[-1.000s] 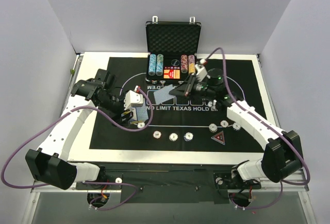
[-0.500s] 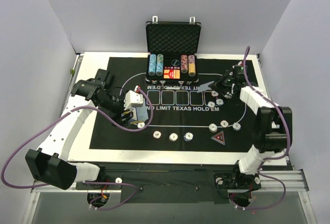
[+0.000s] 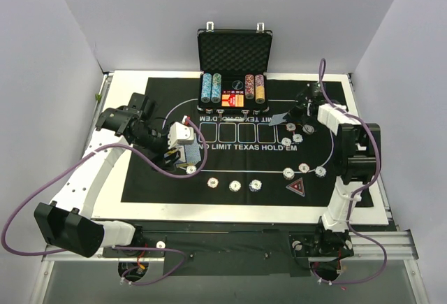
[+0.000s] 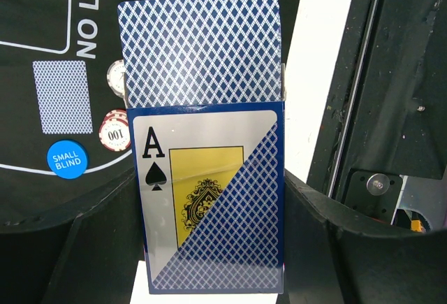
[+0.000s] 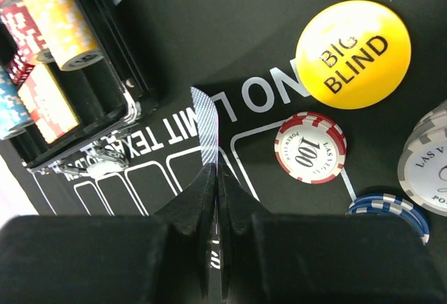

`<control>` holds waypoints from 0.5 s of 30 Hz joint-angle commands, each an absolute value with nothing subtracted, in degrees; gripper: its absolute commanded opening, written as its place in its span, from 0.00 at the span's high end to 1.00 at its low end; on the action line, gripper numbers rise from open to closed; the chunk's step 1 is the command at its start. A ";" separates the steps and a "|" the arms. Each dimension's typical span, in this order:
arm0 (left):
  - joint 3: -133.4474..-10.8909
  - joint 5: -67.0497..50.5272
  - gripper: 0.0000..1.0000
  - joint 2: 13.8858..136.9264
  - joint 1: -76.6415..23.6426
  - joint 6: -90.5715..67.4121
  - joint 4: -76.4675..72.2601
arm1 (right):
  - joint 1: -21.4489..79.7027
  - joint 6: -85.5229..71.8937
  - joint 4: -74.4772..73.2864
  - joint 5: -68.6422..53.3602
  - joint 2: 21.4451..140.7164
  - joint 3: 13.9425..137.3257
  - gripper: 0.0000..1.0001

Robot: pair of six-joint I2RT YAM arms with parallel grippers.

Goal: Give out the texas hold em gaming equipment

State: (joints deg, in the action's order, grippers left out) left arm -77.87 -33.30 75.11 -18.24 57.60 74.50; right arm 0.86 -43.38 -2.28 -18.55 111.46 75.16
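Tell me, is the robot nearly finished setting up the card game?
Partway, I think. Done: chips, a yellow disc, a blue disc and one card lie on the mat. In hand: the right hand pinches another card; the left hand holds the deck. Left: dealing more cards.

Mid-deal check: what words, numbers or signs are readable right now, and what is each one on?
"BIG BLIND": yellow disc.
"SMALL BLIND": blue disc.
"100": red-striped chip beside the yellow disc, and second chip beside the blue disc.
"LAS VE", cut off at the frame edge: grey chip.
"A" with a spade sign: deck box.
"NO LIMIT TEXAS HOLD EM": black mat.
Labels inside the case: too small to read.
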 commanded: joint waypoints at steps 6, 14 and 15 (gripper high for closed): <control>-80.60 -35.42 0.97 75.15 -18.37 58.18 73.92 | 5.18 -41.40 -5.01 -15.65 110.83 71.90 1.00; -81.30 -35.60 0.96 75.06 -18.46 57.83 74.18 | 6.68 -41.49 -10.80 -9.85 111.19 71.72 0.90; -81.21 -35.51 0.96 74.88 -18.46 57.83 74.09 | 6.68 -41.05 -10.81 -9.50 110.66 71.28 0.83</control>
State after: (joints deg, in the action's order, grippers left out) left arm -78.08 -33.30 75.55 -18.28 57.56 74.50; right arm 7.14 -42.06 -5.96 -14.39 112.53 71.16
